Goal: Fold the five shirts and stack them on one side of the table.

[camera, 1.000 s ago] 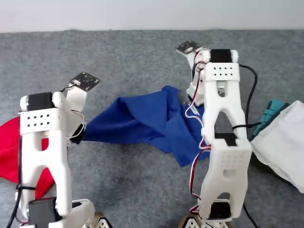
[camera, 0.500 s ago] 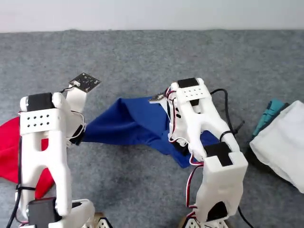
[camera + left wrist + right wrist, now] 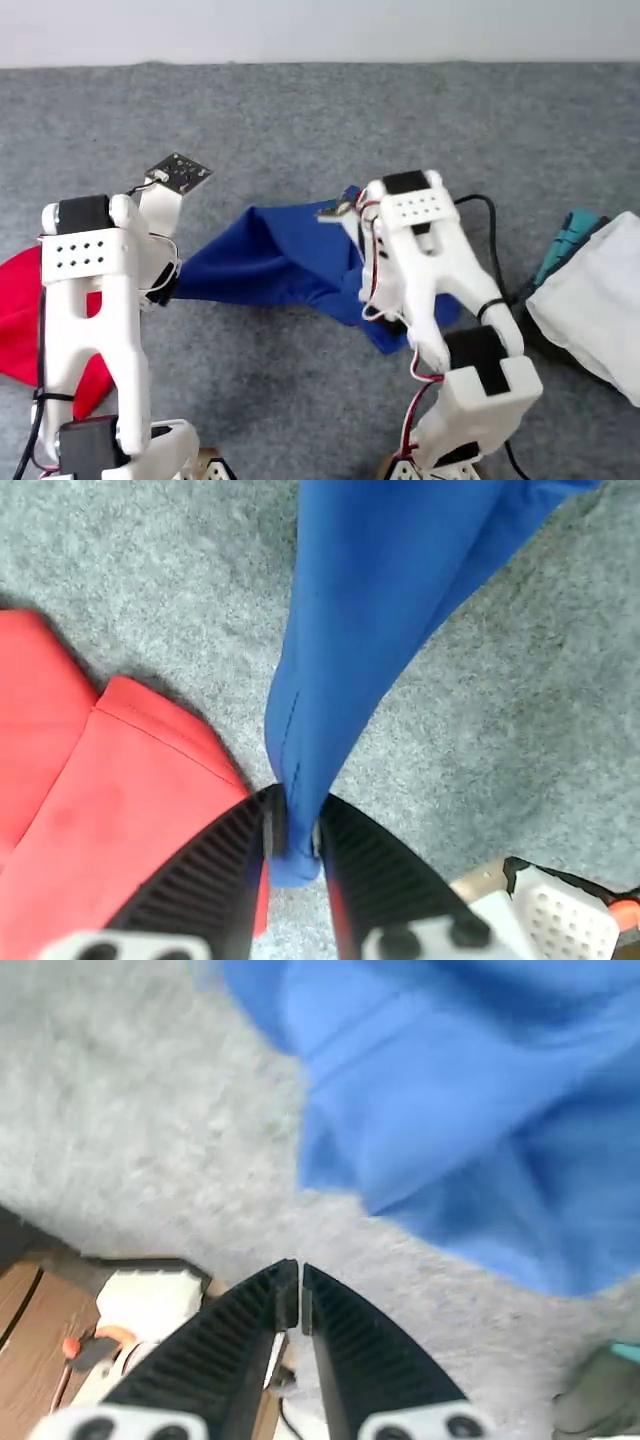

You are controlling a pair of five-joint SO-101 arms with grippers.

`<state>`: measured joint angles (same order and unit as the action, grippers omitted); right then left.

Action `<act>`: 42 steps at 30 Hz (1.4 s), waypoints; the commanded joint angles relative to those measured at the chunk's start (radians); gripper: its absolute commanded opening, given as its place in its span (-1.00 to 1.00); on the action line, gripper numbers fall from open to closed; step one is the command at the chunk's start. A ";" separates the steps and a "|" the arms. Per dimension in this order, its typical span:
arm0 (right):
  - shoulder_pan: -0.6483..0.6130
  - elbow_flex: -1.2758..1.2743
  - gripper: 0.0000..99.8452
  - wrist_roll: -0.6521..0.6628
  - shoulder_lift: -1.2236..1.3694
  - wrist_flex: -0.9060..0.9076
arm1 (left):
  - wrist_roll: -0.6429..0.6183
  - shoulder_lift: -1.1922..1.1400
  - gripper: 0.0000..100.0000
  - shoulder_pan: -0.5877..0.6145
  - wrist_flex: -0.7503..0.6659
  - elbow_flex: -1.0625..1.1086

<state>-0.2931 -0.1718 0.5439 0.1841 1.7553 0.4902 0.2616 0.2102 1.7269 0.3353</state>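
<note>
Left gripper (image 3: 292, 825) pinches one end of the blue shirt (image 3: 270, 262), which stretches lengthwise across the table (image 3: 300, 130) toward the right arm. Right gripper (image 3: 300, 1290), clenched on nothing, hangs just beside the shirt's bunched free end, so it looks the nearer one for the next grasp.

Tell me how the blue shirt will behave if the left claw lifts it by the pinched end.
Likely floppy: the blue shirt lies in loose folds and narrows to a band at the left claw, so it should drape. Probably light: a small pinch holds it. It may drag on the rough grey table surface.
</note>
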 commanded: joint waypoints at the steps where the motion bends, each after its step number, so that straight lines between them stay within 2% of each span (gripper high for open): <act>1: -0.025 -0.052 -0.98 -0.005 -0.033 -0.024 | -0.009 0.038 -0.97 -0.002 -0.011 -0.007; 4: -0.018 -0.060 -0.98 -0.005 0.045 -0.143 | -0.009 0.040 -0.97 -0.003 -0.011 -0.007; 9: 0.090 0.080 -0.98 0.069 0.194 -0.312 | -0.009 0.043 -0.97 0.000 -0.006 -0.005; 18: 0.242 0.703 -0.98 0.135 0.453 -0.367 | -0.009 0.043 -0.97 0.003 -0.009 -0.004; 23: 0.243 1.046 -0.98 0.133 0.573 -0.340 | -0.009 0.043 -0.97 0.002 -0.009 -0.004; 28: 0.205 1.286 -0.98 0.133 0.664 -0.272 | -0.009 0.043 -0.97 -0.002 -0.011 0.012; 33: 0.203 1.418 -0.98 0.132 0.716 -0.243 | -0.017 0.043 -0.97 0.000 -0.011 0.030; 39: 0.180 1.505 -0.98 0.132 0.717 0.030 | -0.035 0.043 -0.97 -0.003 -0.012 0.033; 42: 0.186 1.502 -0.98 0.094 0.704 0.045 | -0.037 0.043 -0.97 -0.003 -0.031 0.033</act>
<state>-0.1089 1.2797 0.6697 0.9221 1.7507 0.4641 0.2616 0.2087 1.7192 0.3721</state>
